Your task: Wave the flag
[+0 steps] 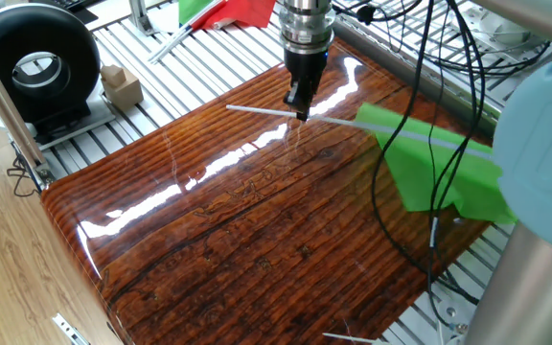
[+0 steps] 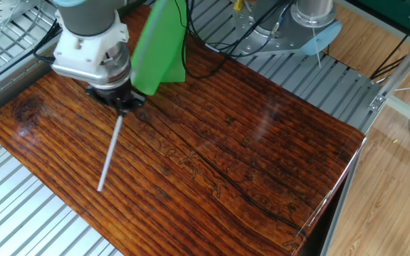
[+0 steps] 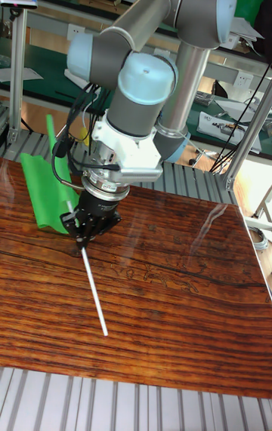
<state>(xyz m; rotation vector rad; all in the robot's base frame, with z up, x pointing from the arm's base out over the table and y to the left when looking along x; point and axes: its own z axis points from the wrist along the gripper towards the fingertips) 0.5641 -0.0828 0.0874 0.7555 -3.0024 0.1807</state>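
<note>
The flag is a bright green cloth (image 1: 434, 168) (image 2: 161, 46) (image 3: 45, 186) on a long thin grey-white rod (image 1: 257, 110) (image 2: 109, 155) (image 3: 94, 287). My gripper (image 1: 302, 108) (image 2: 122, 107) (image 3: 81, 237) is shut on the rod partway along, just above the glossy wooden tabletop (image 1: 247, 211). The rod's free end slants out over the wood. The cloth hangs off the other end, beyond the gripper, with the black cables (image 1: 429, 144) crossing in front of it in one fixed view.
A red-and-green flag (image 1: 223, 11) lies on the metal slats at the back. A small wooden block (image 1: 121, 84) and a black round device (image 1: 34, 62) sit at the left. The arm's base (image 2: 312, 21) stands past the table's far edge.
</note>
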